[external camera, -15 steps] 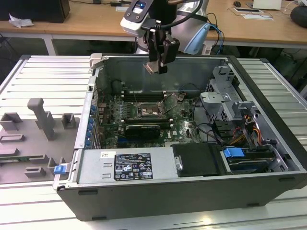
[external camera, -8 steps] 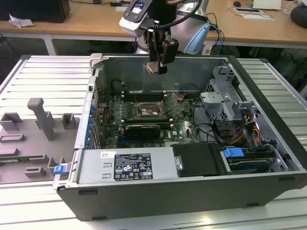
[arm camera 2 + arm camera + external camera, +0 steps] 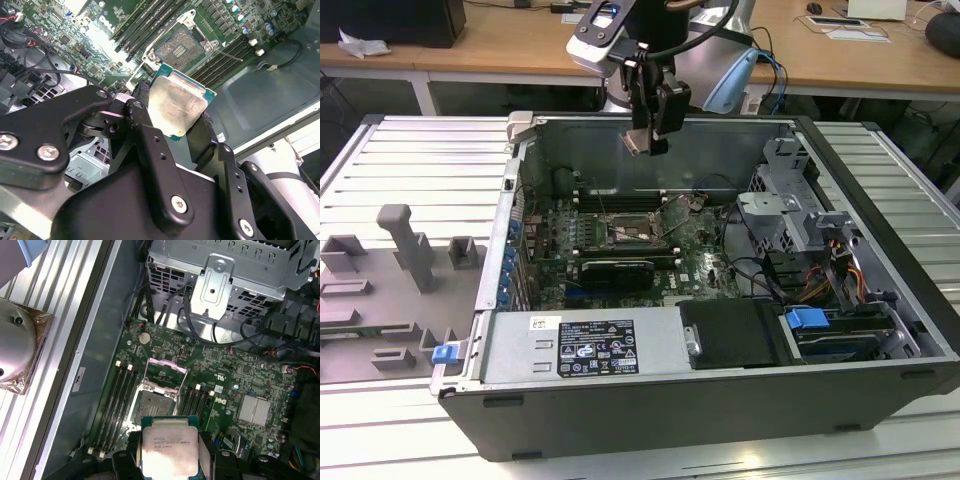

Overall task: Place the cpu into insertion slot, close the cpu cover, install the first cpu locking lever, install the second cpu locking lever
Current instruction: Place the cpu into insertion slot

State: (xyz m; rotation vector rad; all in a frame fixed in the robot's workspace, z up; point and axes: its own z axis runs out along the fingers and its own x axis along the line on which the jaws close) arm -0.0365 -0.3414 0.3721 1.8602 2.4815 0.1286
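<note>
In the exterior view, grey fixture blocks (image 3: 405,250) stand on the slatted metal surface (image 3: 390,150) at nine o'clock from the open computer case (image 3: 650,420). Inside it the motherboard (image 3: 620,245) lies flat, with the bare insertion slot (image 3: 635,232) near its middle and the drive cage (image 3: 790,215) at three o'clock.

The jaws are closed on the cpu (image 3: 642,143), pinching two opposite edges. It hangs in the air at twelve o'clock from the slot, well apart from it and touching nothing else. Both wrist views show its dull metal top (image 3: 177,105) (image 3: 169,450) facing the cameras, with the slot (image 3: 179,47) (image 3: 150,407) open beyond. The cpu cover (image 3: 167,366) stands raised on its hinge, clear of the opening.

The placing is not yet done. The main risk, I judge, is a skewed or rotated arrival: a chip landing corner-first or off-square could bend the slot's contacts. The grip is only on thin edges, so a slip could drop it onto the board. The raised cover could also be clipped by the jaws.
</note>
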